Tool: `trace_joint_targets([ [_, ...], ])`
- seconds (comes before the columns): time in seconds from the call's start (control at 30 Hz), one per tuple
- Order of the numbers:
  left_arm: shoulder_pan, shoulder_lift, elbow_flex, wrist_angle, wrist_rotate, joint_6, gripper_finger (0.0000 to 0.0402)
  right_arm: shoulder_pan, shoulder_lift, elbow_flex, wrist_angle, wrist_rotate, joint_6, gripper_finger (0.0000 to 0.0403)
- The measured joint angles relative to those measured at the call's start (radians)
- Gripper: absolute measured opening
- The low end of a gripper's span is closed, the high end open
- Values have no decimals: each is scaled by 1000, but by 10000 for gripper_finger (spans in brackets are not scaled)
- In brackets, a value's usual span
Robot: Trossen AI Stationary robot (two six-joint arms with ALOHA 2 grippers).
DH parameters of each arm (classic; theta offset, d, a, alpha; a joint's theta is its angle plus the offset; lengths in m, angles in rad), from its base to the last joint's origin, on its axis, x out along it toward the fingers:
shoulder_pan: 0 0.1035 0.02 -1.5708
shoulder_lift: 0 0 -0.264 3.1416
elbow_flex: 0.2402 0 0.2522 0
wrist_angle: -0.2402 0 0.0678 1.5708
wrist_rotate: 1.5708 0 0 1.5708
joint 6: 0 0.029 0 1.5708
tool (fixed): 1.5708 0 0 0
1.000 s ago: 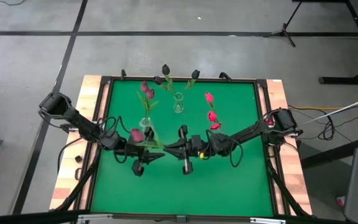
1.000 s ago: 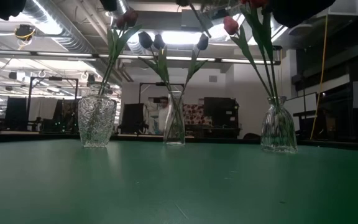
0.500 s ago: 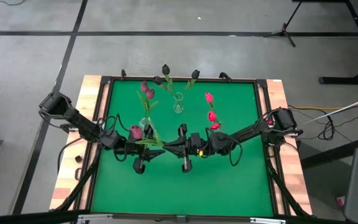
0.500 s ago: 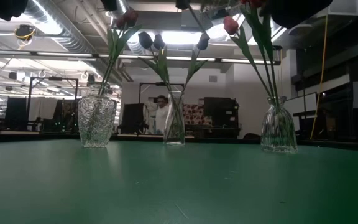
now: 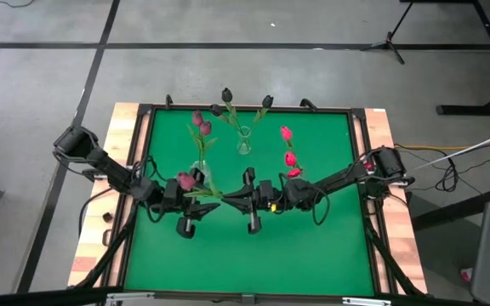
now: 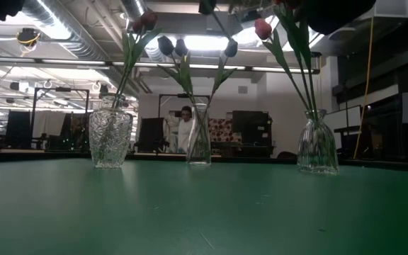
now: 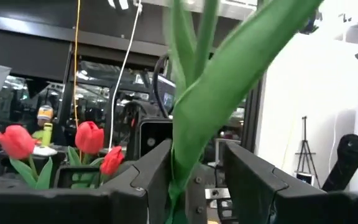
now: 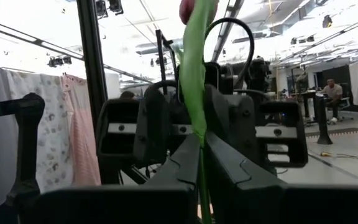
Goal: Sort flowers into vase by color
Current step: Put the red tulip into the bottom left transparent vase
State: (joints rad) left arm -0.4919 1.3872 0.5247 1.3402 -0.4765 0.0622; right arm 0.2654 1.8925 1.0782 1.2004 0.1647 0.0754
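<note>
Both sets of fingers meet over the middle of the green worktop [image 5: 245, 246], high above it, sharing one tulip. Fingers of the left gripper [image 7: 194, 180] stand part-way apart around the green stem and leaf of a dull magenta artificial tulip [image 5: 186, 181], its head lying just left of them in the high view. Fingers of the right gripper [image 8: 201, 155] are pressed nearly together, pinching the same green stem.

Three clear glass vases stand on the far half of the worktop. A wide cut-glass vase [image 6: 110, 137] on the left holds two dull magenta tulips [image 5: 200, 123]. A slim glass vase [image 6: 199, 135] in the middle, farthest back, holds three near-black tulips [image 5: 226, 94]. A bell-shaped glass vase [image 6: 317, 142] on the right holds three bright pink-red tulips [image 5: 288, 158]. Beyond the worktop, a person [image 6: 185, 127] stands far off in the room.
</note>
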Motion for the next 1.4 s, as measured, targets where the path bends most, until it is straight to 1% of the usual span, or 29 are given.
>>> trace_joint_targets([
  [0.17,23,0,0,-24,-1,-33,141,0,3,0,1,-1,22,19],
  [0.37,42,0,0,-96,-2,-139,141,0,3,0,-2,-26,25,19],
  [0.53,31,0,-2,-100,-29,-149,135,1,4,0,-23,-26,25,19],
  [0.67,23,0,-2,-94,-88,-139,105,0,4,0,-30,-26,27,19],
  [0.93,23,-1,-2,-89,-97,-139,23,0,4,0,-43,-17,37,19],
  [1.07,21,-1,-2,-90,-109,-139,10,1,3,0,-54,-17,49,21],
  [1.17,7,-3,-2,-100,-136,-137,10,1,-1,0,-82,-21,50,40],
  [1.4,-44,-5,-2,-111,-301,-37,10,0,-2,3,-133,-15,46,130],
])
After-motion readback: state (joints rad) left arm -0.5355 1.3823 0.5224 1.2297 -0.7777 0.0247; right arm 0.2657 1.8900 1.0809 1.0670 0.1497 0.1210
